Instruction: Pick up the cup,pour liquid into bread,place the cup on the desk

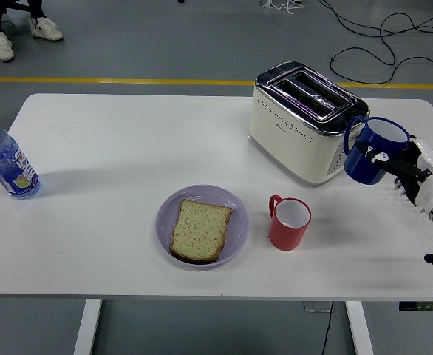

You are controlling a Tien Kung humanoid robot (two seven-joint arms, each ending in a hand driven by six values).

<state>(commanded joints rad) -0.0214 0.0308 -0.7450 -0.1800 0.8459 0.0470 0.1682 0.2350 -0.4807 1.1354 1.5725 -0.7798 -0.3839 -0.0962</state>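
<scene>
While my right hand (407, 171) comes in from the right edge with its fingers wrapped around the blue cup (374, 150), I see that cup lifted off the white table (113, 148), upright and just to the right of the cream toaster (299, 122). The slice of bread (199, 229) lies on the purple plate (235, 222) near the front edge, with a red mug (289, 222) standing just right of the plate. A water bottle (5, 161) sits at the far left.
</scene>
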